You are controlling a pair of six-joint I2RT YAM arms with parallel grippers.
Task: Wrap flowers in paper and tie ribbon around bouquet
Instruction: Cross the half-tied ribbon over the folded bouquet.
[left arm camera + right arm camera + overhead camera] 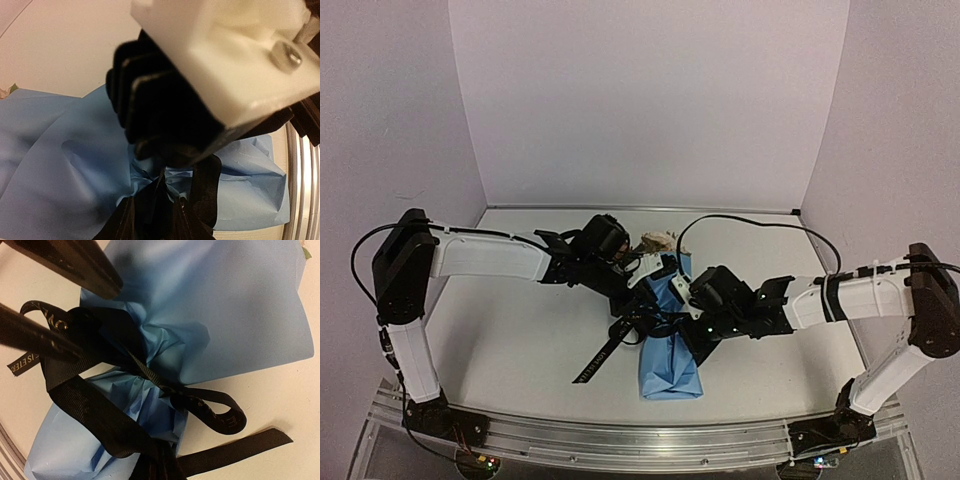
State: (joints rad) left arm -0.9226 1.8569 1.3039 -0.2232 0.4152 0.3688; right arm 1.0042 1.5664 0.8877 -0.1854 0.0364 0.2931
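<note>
Right gripper clamped on black lettered ribbon; left gripper narrowly parted astride it. Light-blue paper cone bouquet runs lengthwise away from aluminium rail, cream blooms farthest.

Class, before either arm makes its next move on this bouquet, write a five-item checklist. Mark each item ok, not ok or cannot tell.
1. Paper closed around the flowers: ok. Blooms show only at the far end.
2. Ribbon cinched around the bundle's waist: ok. The paper is crumpled under it.
3. Right gripper shut on the ribbon: ok.
4. Left gripper holding a strand: cannot tell. Its jaws stand apart beside the ribbon.
5. Knot pulled tight: cannot tell. One loop and a free tail lie loose on the table.
</note>
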